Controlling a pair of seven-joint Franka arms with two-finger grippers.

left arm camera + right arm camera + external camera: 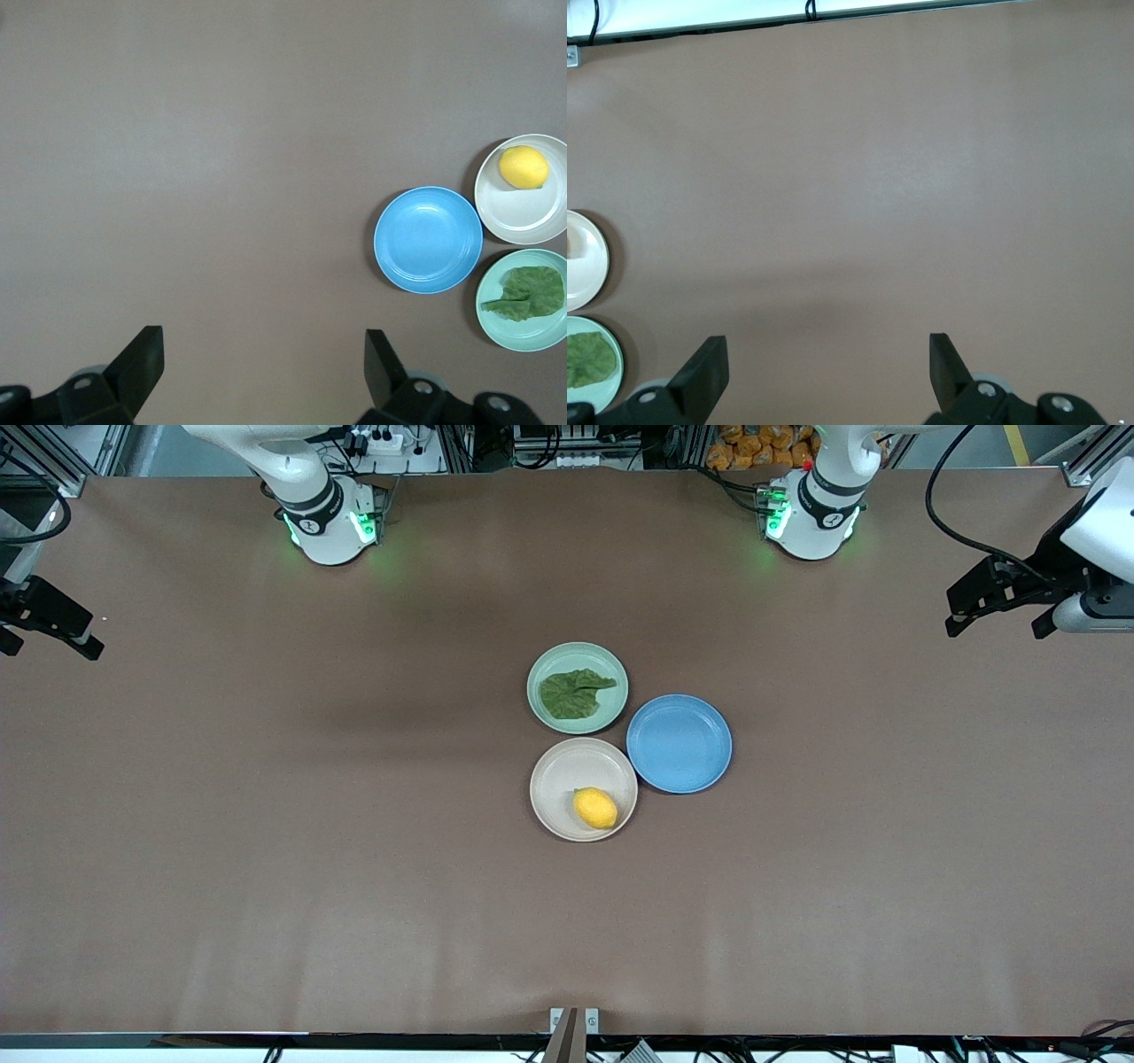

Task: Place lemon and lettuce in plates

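The yellow lemon (594, 808) lies in the beige plate (558, 775). The dark green lettuce (574, 693) lies flat in the mint green plate (576, 657), which sits farther from the front camera and touches the beige plate. My left gripper (997, 624) is open and empty, high over the left arm's end of the table. My right gripper (49, 642) is open and empty over the right arm's end. The left wrist view shows the lemon (523, 167), the lettuce (530, 294) and the open left gripper (264, 345). The right wrist view shows the open right gripper (827, 347) and the lettuce (586, 359).
An empty blue plate (679, 744) sits beside both plates, toward the left arm's end, and also shows in the left wrist view (429, 239). The brown table (266, 824) is bare around the three plates. Both arm bases stand at the table's robot edge.
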